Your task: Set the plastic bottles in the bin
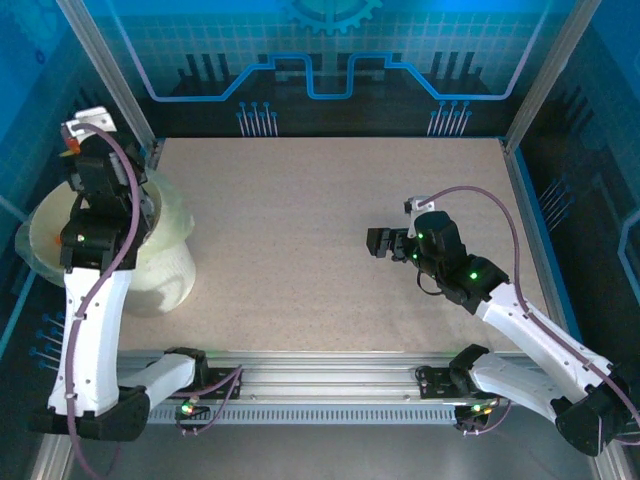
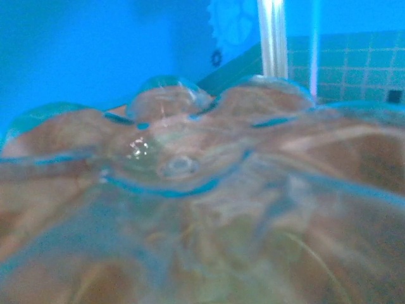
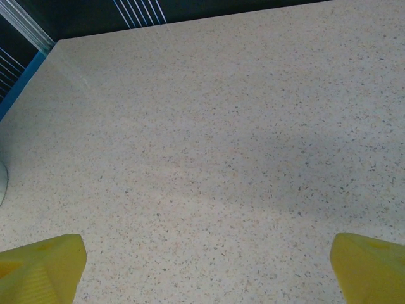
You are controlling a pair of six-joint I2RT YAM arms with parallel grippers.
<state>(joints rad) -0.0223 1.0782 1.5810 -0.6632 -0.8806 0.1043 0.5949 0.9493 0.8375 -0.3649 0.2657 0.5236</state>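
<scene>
Over bin (image 1: 165, 265) left arm (image 1: 92, 300), fingers' spread unclear, blurred clear bottle (image 2: 183, 158) close; right fingers (image 3: 38, 269) wide over speckled table (image 3: 221, 126)

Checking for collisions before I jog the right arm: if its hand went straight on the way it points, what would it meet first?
Probably the bare speckled tabletop: the right hand, open, tilts down at it, with nothing visible in between.
</scene>
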